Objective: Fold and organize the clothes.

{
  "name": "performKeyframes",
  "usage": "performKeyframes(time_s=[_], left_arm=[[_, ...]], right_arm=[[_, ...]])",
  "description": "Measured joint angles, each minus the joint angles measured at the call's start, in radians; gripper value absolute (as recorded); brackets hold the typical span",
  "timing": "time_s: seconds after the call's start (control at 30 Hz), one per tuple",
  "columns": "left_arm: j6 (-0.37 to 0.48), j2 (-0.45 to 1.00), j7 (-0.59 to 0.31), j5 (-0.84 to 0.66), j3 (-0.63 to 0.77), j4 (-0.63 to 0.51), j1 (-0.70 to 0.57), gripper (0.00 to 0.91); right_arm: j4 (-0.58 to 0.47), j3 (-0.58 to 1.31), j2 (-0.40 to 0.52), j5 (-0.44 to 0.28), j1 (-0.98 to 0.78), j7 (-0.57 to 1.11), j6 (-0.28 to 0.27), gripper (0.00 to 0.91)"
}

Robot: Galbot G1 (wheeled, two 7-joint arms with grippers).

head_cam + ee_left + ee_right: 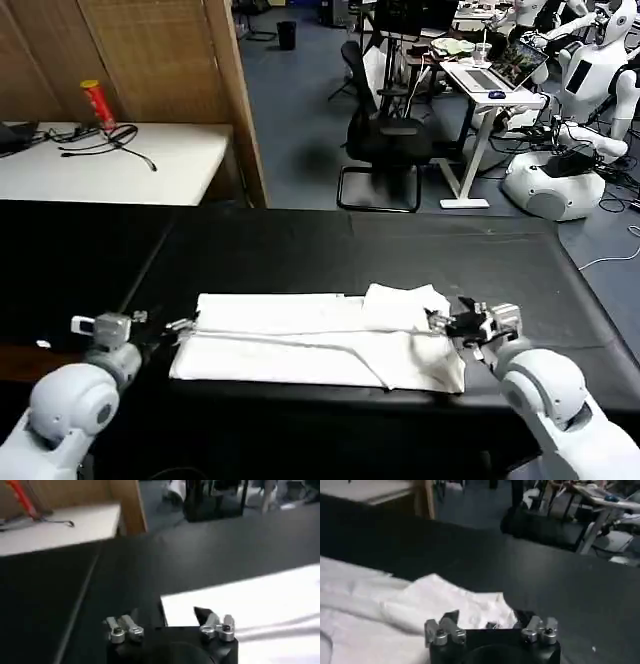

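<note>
One shirt: white T-shirt [320, 340], soft, limp, best gripped at end edges.
Left gripper [170, 326]: spread wide, nothing held.
Right gripper [440, 322]: spread wide, nothing held.

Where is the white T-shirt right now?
In the head view the white T-shirt lies folded into a long strip on the black table, between the left gripper and the right gripper.
</note>
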Motion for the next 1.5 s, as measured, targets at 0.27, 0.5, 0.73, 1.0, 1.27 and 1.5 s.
performKeyframes(time_s=[0.27,0.5,0.73,1.0,1.27,1.5], left_arm=[[0.000,-0.050,0.010,-0.052,0.055,0.154,-0.142,0.878],[-0.007,-0.068,0.008,-0.110,0.072,0.248,-0.182,0.878],[-0.016,-0.089,0.038,-0.120,0.080,0.310,-0.205,0.878],[-0.021,-0.102,0.042,-0.111,0.087,0.343,-0.213,0.283],[-0.034,-0.103,0.055,-0.054,0.092,0.349,-0.204,0.000],[-0.067,-0.116,0.084,0.005,0.109,0.335,-0.195,0.000]], right_arm=[[-0.194,-0.055,0.123,-0.011,0.133,0.027,0.082,0.878],[-0.281,-0.064,0.185,-0.010,0.161,0.030,0.089,0.692],[-0.296,-0.065,0.203,-0.013,0.163,0.030,0.087,0.673],[-0.297,-0.066,0.209,-0.021,0.160,0.030,0.086,0.371],[-0.295,-0.064,0.234,-0.045,0.147,0.029,0.096,0.049],[-0.276,-0.049,0.262,-0.084,0.129,0.056,0.152,0.020]])
